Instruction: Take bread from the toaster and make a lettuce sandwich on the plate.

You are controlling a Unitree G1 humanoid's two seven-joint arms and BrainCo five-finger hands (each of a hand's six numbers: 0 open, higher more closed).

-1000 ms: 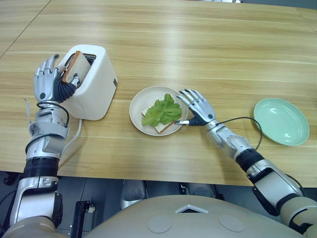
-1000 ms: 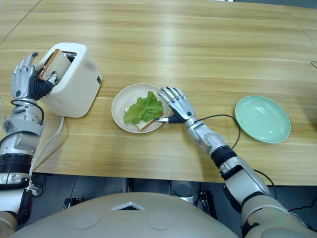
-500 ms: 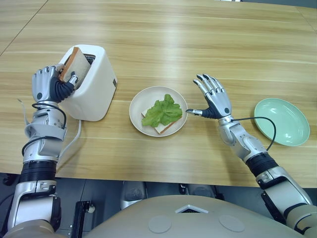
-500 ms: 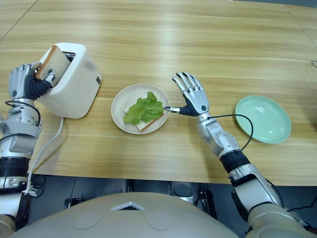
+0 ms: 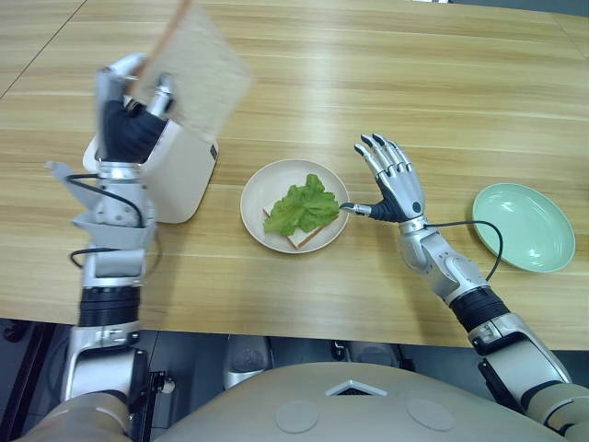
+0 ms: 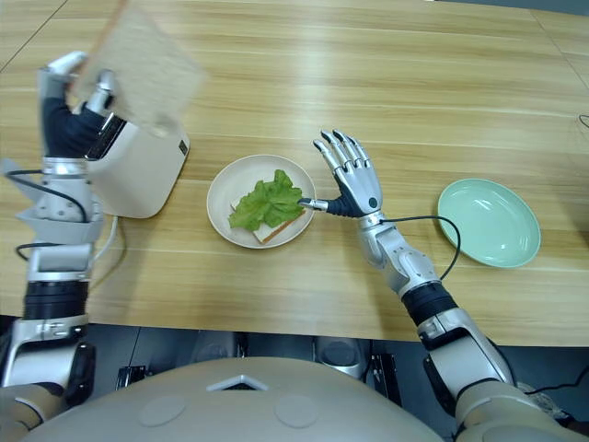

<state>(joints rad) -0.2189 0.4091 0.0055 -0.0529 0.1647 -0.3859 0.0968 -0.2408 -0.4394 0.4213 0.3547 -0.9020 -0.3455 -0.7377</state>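
Bread slice: in the air above the toaster, clear of its slot and tilted; it looks like the sandwich's top.
Left hand: fingers clamped on the slice's lower edge, which leaves most of its face free for laying flat.
Plate: on the desk just right of the toaster, between the two hands.
Lettuce: spread over a lower slice on the plate, ready to be covered.
Right hand: fingers spread and holding nothing, upright just beside the plate's right rim, probably to stay out of the landing path.
Green dish: well apart on the right, seemingly no part of this step.
Next: carry the slice across and lay it on the lettuce.
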